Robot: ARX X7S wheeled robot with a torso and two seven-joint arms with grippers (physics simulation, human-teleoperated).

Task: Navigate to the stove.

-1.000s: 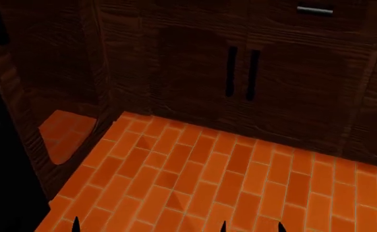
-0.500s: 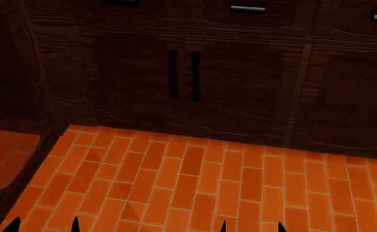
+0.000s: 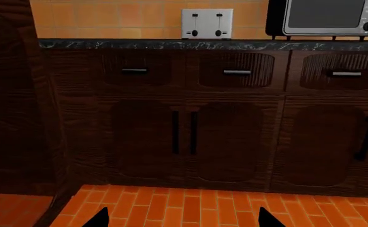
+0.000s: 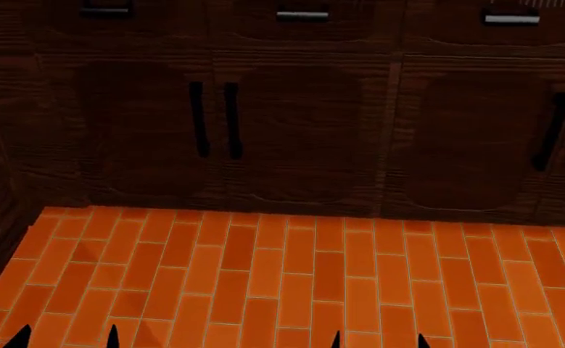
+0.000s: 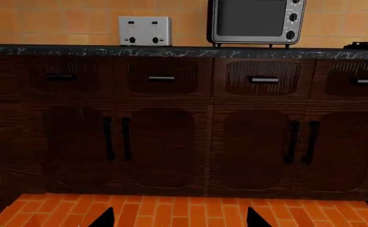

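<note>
Dark wood cabinets (image 4: 292, 116) fill the head view. On the counter (image 5: 171, 51) above them, a toaster (image 5: 144, 30) sits beside a toaster oven (image 5: 256, 21). The stove is barely in sight. Left gripper (image 3: 180, 218) and right gripper (image 5: 178, 218) are both released, holding nothing.

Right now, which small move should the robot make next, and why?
Probably keep turning right. No stove knob panel or oven door shows yet, only dark wood cabinets, a toaster and a toaster oven. A black grate-like edge at the counter's right end may be the stove.
</note>
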